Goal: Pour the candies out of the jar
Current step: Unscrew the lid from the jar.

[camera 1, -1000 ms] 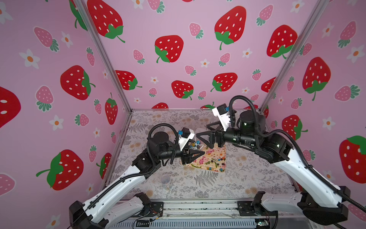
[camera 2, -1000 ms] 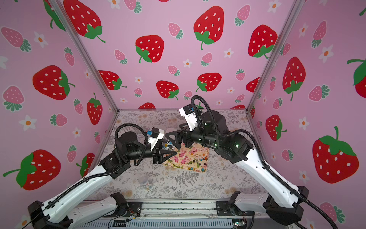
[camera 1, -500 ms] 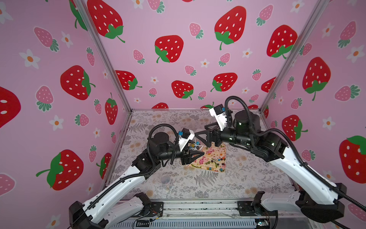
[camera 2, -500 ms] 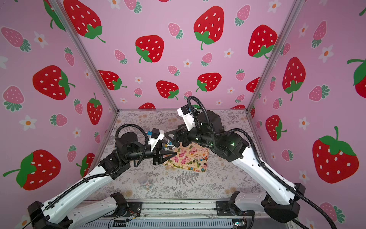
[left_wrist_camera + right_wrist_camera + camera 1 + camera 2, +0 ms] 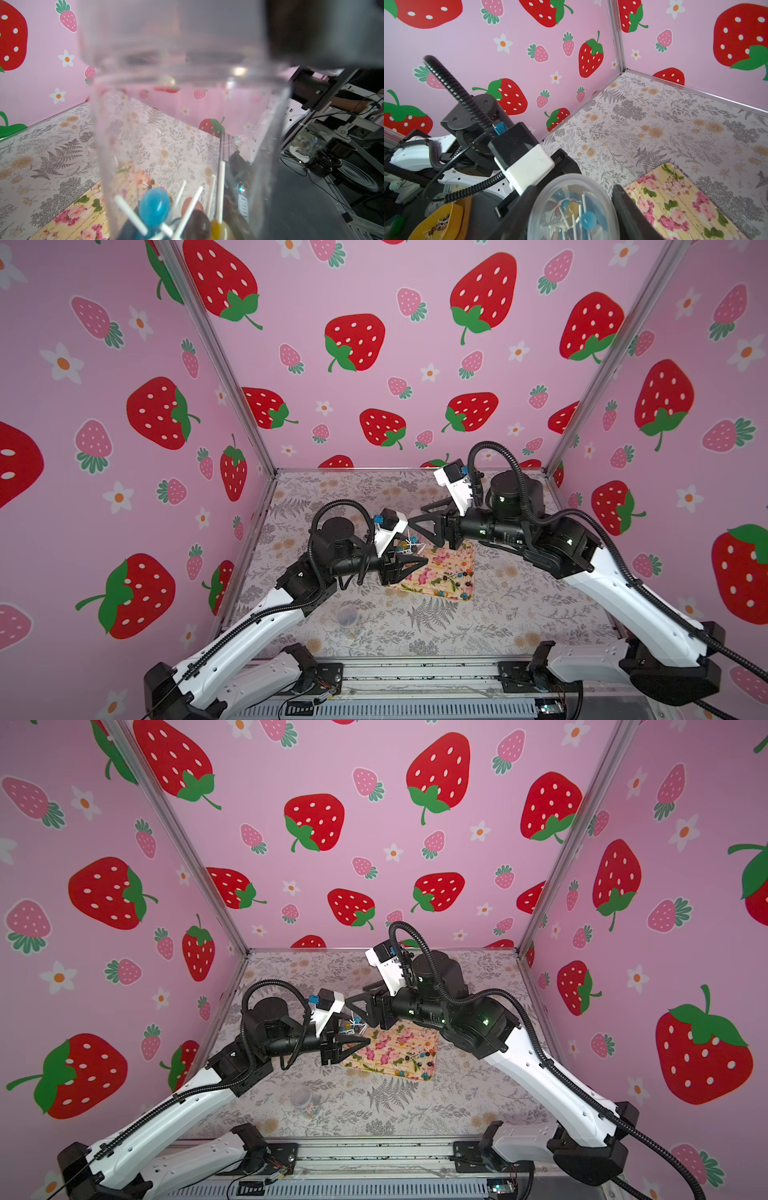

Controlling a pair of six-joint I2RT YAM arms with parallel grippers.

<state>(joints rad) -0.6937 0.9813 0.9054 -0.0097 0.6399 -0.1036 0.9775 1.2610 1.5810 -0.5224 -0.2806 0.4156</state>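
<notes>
1. While several candies [image 5: 588,220] lie inside it, the clear jar [image 5: 573,207] hangs above the table [image 5: 415,626], beside the flowered tray [image 5: 675,197].
2. Left fingers [image 5: 401,566] are clamped on it.
3. Right fingers [image 5: 620,199] straddle its end, half-parted; pinching or not, I cannot tell.

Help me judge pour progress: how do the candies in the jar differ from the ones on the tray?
1. The jar candies are bunched, sticks crossing; the tray candies lie scattered.
2. The jar candies sit enclosed in the raised clear jar; the tray candies lie in the open on the tray.
Shared: round coloured heads on white sticks.
</notes>
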